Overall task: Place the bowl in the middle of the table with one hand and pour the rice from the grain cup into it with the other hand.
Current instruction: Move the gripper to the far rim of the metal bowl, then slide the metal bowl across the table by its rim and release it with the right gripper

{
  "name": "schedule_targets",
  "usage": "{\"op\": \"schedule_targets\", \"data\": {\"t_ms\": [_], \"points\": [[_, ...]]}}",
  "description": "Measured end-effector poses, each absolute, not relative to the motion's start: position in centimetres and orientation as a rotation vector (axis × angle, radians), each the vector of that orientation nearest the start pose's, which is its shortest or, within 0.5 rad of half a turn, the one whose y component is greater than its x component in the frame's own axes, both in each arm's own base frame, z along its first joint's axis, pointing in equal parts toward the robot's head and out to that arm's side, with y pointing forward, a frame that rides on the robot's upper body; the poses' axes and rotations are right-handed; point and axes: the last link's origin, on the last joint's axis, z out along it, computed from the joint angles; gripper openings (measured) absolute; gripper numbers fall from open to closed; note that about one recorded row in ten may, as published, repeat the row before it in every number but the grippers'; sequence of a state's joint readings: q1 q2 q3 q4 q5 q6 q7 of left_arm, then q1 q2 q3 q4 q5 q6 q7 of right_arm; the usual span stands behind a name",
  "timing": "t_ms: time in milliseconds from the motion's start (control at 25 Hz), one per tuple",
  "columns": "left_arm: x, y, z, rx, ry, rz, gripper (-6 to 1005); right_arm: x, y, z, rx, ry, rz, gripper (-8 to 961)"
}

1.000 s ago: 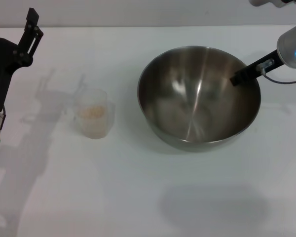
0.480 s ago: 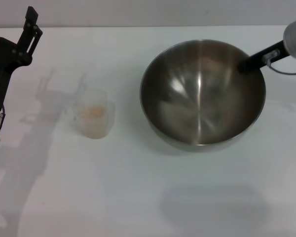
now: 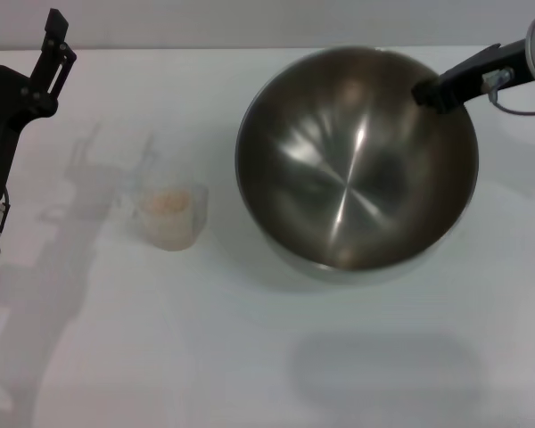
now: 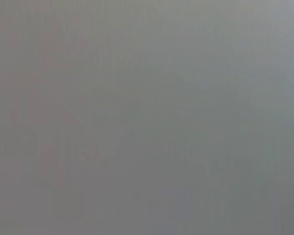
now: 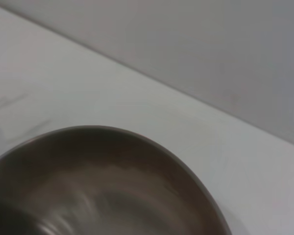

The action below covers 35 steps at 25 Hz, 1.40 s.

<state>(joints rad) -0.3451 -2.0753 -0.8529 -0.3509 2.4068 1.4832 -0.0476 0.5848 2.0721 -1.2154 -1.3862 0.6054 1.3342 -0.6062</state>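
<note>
The steel bowl (image 3: 357, 160) hangs tilted above the white table (image 3: 250, 357), right of centre, with its empty inside facing me. My right gripper (image 3: 428, 92) is shut on its far right rim. The bowl's rim also shows in the right wrist view (image 5: 112, 186). The clear grain cup (image 3: 170, 217) stands upright on the table to the left, holding a little rice (image 3: 165, 201). My left gripper (image 3: 22, 36) is raised at the far left, open and empty, well apart from the cup. The left wrist view shows only plain grey.
The table's far edge (image 3: 205, 47) meets a grey wall behind the bowl. Shadows of the left arm (image 3: 80, 187) lie beside the cup, and another shadow (image 3: 383, 370) lies on the table near the front.
The right gripper has lifted the bowl off the table; it now looks larger, sits higher in the head view and tilts more toward me. The cup and left arm have not moved.
</note>
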Motion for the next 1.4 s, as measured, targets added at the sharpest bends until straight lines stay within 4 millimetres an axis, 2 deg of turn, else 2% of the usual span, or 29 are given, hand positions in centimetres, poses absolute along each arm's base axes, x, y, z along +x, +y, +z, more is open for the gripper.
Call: {"op": "schedule_targets", "data": {"t_ms": [440,600,840,1400], "points": [[-26.5,30.3,-0.6,-1.532,-0.222,-1.031,780,16.9,37.7,1.8,-2.606,0.875,-0.145,11],[-26.5,30.2,-0.6,-1.533,-0.223,-1.031,778,16.9,37.5,1.1,-2.635,0.879,-0.178,13],[-26.6,30.0,-0.6,-1.529,-0.225,-1.032,776,17.8,37.5,0.4,-2.628,0.903,-0.252,15],[-26.6,29.5,-0.5,-1.517,-0.219,-1.045,769,18.2,37.3,0.1,-2.61,0.932,-0.32,21]]}}
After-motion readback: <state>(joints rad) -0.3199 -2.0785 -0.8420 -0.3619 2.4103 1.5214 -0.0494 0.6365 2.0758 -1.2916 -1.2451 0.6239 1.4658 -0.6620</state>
